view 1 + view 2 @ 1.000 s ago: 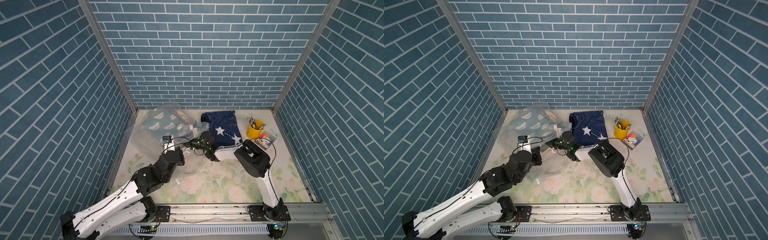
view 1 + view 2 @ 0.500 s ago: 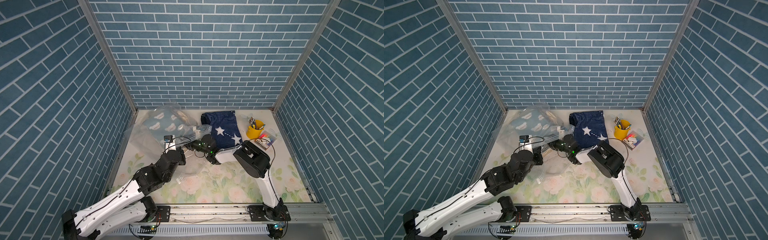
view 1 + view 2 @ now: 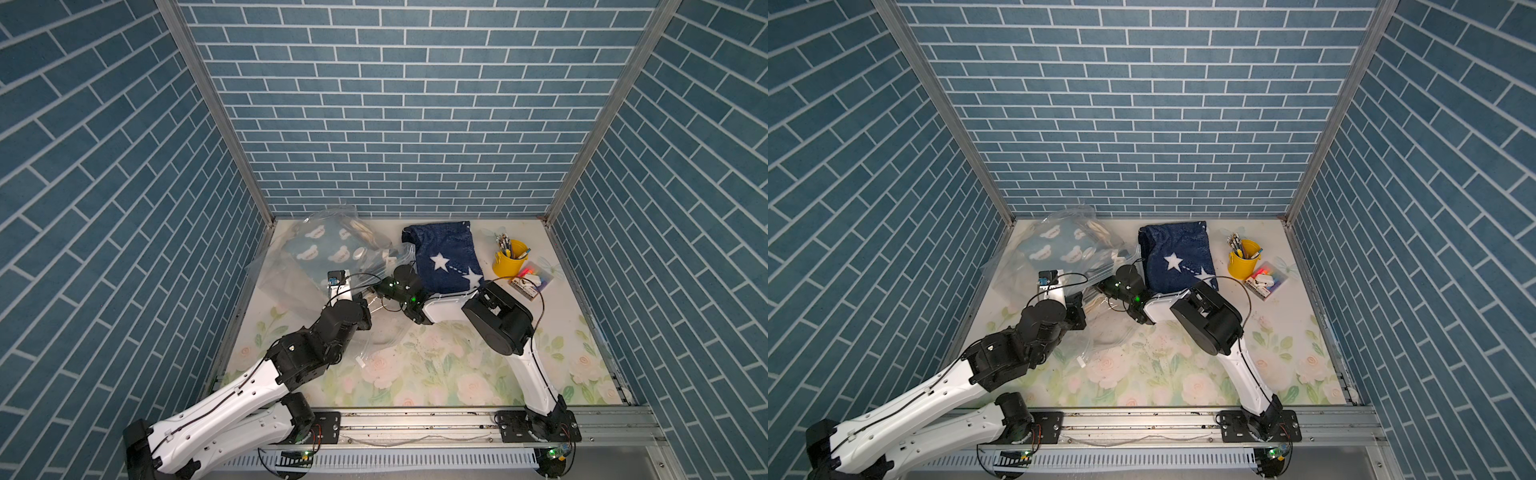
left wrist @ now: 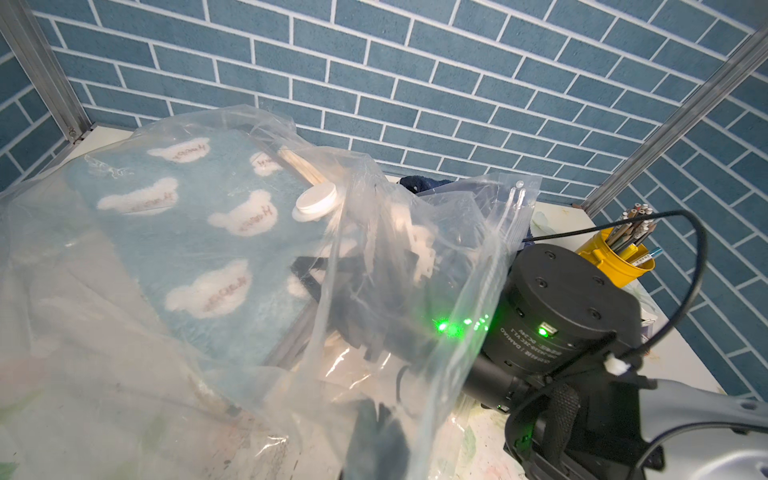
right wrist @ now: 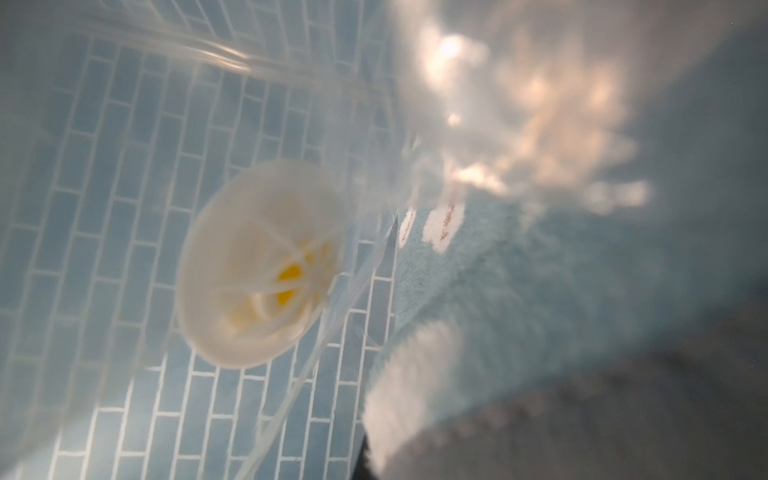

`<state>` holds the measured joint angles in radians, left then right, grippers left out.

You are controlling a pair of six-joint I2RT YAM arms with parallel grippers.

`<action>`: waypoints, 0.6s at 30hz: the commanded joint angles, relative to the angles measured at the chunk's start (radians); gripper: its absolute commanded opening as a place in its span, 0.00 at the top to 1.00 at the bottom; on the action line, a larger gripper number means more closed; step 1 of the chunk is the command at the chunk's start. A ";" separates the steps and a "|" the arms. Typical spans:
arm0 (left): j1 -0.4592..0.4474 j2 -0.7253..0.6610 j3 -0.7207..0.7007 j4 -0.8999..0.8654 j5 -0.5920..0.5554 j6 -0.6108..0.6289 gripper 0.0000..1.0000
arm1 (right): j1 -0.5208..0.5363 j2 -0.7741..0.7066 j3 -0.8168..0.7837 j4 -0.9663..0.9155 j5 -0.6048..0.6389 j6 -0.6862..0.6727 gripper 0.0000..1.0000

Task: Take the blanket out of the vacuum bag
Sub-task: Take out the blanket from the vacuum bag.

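Observation:
The clear crinkly vacuum bag [image 3: 291, 274] [image 3: 1005, 270] lies at the back left, its white valve cap [image 4: 316, 201] [image 5: 257, 266] on top. Inside it lies the light blue blanket [image 3: 324, 249] [image 4: 199, 232] with white bear patches. My right gripper [image 3: 376, 286] [image 4: 316, 274] reaches in through the bag's mouth and is shut on the blanket's near edge [image 5: 519, 270]; a blurred grey finger [image 5: 561, 432] shows beside that edge. My left gripper [image 3: 365, 304] [image 4: 376, 432] is shut on the bag's plastic at the mouth, seen dimly through the film.
A folded navy blanket with white stars [image 3: 444, 257] lies just right of the bag. Further right stand a yellow cup of pencils [image 3: 510, 259] and a clear box of small items [image 3: 532, 282]. Brick walls close three sides of the floral table [image 3: 436, 365].
The right gripper has edged a little further left into the bag's mouth, and the plastic flap over it has shifted. The left arm has hardly moved.

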<state>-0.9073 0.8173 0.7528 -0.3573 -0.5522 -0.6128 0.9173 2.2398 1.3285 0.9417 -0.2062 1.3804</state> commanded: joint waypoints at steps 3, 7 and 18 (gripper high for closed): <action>0.002 0.011 0.014 0.058 -0.006 0.014 1.00 | 0.012 -0.069 -0.048 -0.006 0.024 -0.057 1.00; 0.002 0.024 0.010 0.099 -0.010 0.012 1.00 | 0.018 -0.143 -0.136 0.052 0.031 -0.057 1.00; 0.002 0.091 0.023 0.155 -0.013 0.016 1.00 | 0.055 -0.210 -0.288 0.178 0.005 -0.055 1.00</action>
<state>-0.9077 0.9058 0.7532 -0.2371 -0.5526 -0.6090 0.9546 2.0766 1.0790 1.0336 -0.1871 1.3544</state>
